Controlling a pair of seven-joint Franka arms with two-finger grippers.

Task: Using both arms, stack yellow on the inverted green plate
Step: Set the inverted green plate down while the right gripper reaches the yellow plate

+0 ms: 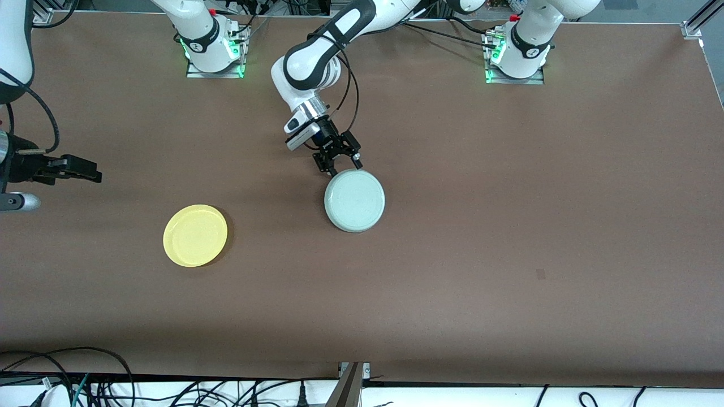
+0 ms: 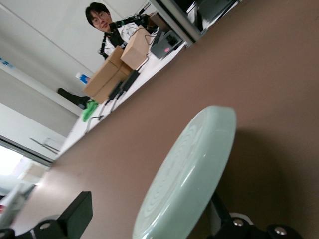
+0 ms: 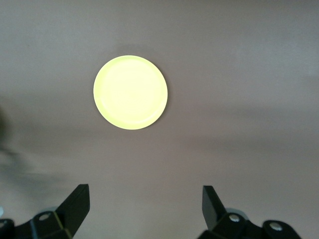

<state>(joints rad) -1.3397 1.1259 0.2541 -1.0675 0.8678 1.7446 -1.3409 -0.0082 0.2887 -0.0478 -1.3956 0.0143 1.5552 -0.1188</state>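
Green plate (image 1: 354, 200) inverted above worktop (image 1: 509, 226), my left hand (image 1: 339, 164) fingers apart straddling rim: careless retreat could drag it. Right hand (image 1: 79, 169) spread, waiting; yellow (image 1: 195, 235) untouched, thin rim may slip.

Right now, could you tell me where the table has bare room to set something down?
The brown tabletop is bare toward the left arm's end and nearer the camera than both plates. Bare too between the round yellow plate and the inverted pale green plate. Crowded only where the left pincer meets the green rim.
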